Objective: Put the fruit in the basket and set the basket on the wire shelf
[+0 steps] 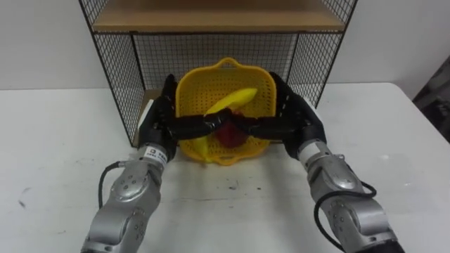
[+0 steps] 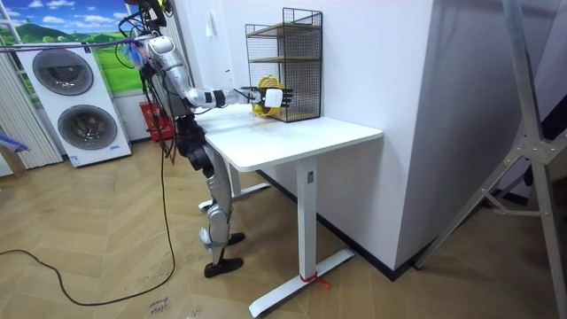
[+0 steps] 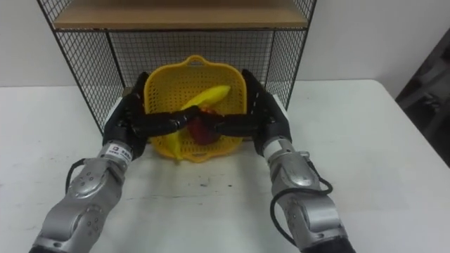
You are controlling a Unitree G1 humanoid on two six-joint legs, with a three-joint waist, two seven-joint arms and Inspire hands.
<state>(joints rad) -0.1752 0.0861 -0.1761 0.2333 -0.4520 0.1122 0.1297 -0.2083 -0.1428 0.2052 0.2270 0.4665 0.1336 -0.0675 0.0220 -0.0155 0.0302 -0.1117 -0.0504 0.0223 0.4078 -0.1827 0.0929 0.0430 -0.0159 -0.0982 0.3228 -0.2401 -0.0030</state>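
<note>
Yellow perforated plastic basket [image 1: 211,81] is between my two open robot hands: the left robot hand [image 1: 158,121] is at its left rim and the right robot hand [image 1: 299,119] at its right, each with one finger outside the wall and one across the front. The basket is at the mouth of the lowest bay of the black wire shelf [image 1: 119,77], tipped so its opening faces me, with a yellow banana [image 1: 235,100] and a dark red round fruit [image 1: 228,133] lying toward its lower side. With the fruit loaded, I judge that placing is the step in hand. To do it well, I should level the basket first, lest the fruit roll over the low rim onto the white desk [image 1: 394,140]. Then I should push straight in under the wooden board [image 1: 211,17], keeping both sides clear of the wire walls before drawing my hands back.
</note>
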